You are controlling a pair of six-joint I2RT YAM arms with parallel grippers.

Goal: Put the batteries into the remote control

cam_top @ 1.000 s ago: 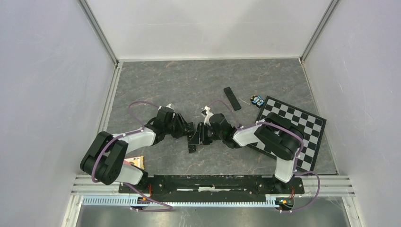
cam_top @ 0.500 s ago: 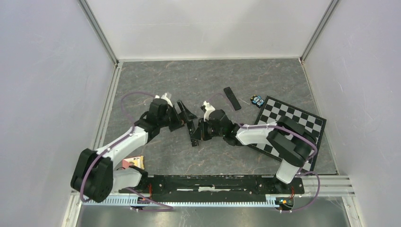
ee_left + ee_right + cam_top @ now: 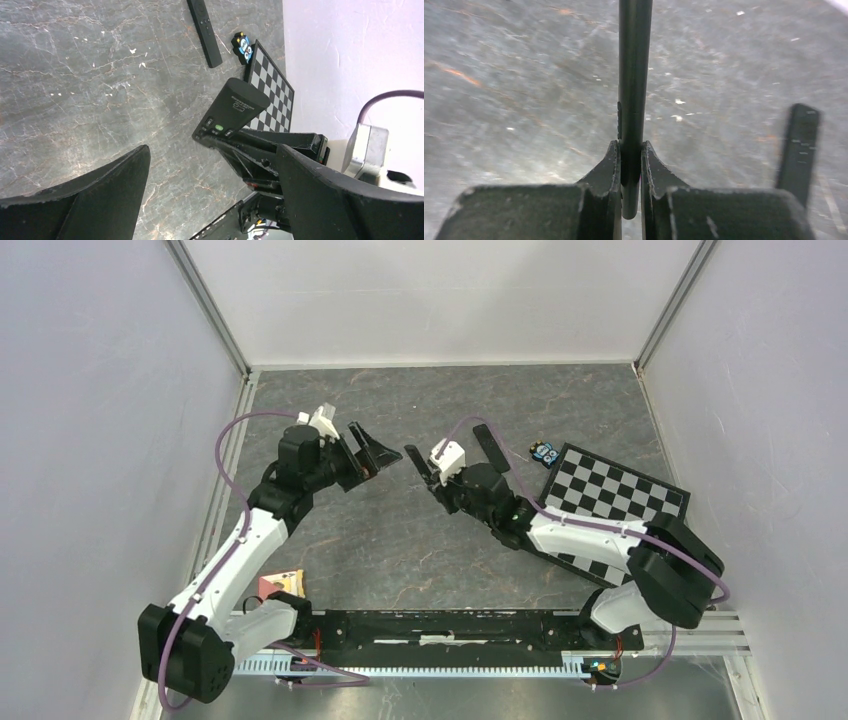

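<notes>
My right gripper (image 3: 430,474) (image 3: 629,145) is shut on the near end of the black remote control (image 3: 416,460) (image 3: 634,60) and holds it above the table. From the left wrist the remote (image 3: 234,106) shows a printed label and a green spot at its end. To its left, my left gripper (image 3: 373,448) (image 3: 212,150) stands wide open and apart from it, with nothing between its fingers. A small blue and orange toy figure lies at the far corner of the checkered board.
A slim black bar (image 3: 490,448) (image 3: 205,32) (image 3: 799,145), like a second remote, lies on the table beyond the right gripper. The black-and-white checkered board (image 3: 620,510) lies at the right. A small red and yellow item (image 3: 280,585) sits by the left arm's base.
My left gripper has opened, let go of the remote and risen higher above the table. The right gripper has closed tighter on the remote and carried it farther from the bases.
</notes>
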